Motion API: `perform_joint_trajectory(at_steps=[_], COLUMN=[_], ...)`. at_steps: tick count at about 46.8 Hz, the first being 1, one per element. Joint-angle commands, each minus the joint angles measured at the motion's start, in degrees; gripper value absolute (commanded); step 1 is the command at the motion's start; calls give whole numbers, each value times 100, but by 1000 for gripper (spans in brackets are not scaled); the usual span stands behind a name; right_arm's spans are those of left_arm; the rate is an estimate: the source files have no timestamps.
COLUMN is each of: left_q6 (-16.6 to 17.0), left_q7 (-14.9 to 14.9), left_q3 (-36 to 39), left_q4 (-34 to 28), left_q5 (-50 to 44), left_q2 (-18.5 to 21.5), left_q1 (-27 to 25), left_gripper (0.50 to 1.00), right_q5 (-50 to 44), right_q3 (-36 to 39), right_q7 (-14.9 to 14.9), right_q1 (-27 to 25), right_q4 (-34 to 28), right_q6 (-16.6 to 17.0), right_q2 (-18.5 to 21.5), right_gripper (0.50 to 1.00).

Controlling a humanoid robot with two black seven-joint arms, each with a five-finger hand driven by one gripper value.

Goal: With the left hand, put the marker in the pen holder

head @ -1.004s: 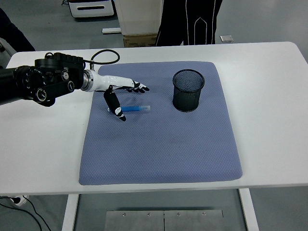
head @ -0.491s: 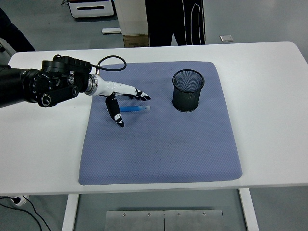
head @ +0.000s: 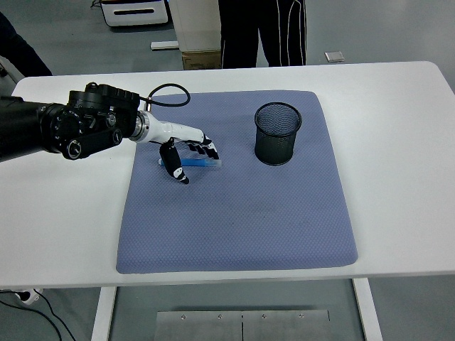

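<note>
A blue marker (head: 207, 163) lies flat on the blue-grey mat (head: 242, 213), left of the black mesh pen holder (head: 278, 133), which stands upright on the mat's far right part. My left hand (head: 197, 165) reaches in from the left and sits low over the marker's left end. Its fingers (head: 208, 150) bend down along the marker's far side, and the thumb (head: 175, 168) points down on the near side. The hand straddles the marker, still open, and the marker rests on the mat. Part of the marker is hidden under the hand.
The mat covers the middle of the white table (head: 398, 142). A person's legs (head: 263, 32) stand behind the far edge, beside a cardboard box (head: 206, 58). A black cable (head: 167, 92) loops from my left wrist.
My left hand has moved right and down onto the marker. Its fingers, stretched out flat before, now bend down over it. The marker has not moved.
</note>
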Motion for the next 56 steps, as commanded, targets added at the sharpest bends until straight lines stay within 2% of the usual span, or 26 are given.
perform_joint_trajectory(at_steps=[1,6,15,20,27,35,56], left_q6=[4,13,136,285,321,619,584], left_q7=[70,87,96,114,114,114,123], left_q3=[0,0,-8,-8,-26,-44,-52], left_q4=[-2,7,7,7,7,7,-11], left_q5=[4,4,232,268,303,496,619], left_q2=[-37,-37,-37,-37,-72,-72,-72], left_q1=[0,0,0,-9,-9,-26,-88], left_gripper=[780,774,710,710,692,692,695], right_q5=[0,0,0,0,0,0,0], right_q3=[0,0,0,0,0,0,0], right_q7=[0,0,0,0,0,0,0], right_q1=[0,0,0,0,0,0,0], right_q4=[0,-9,0,0,0,0,0], right_q6=[-4,-4,5,5,5,-4,-4], right_q2=[0,0,0,0,0,0,0], right_gripper=[1000,1000,1000,1000,1000,1000,1000])
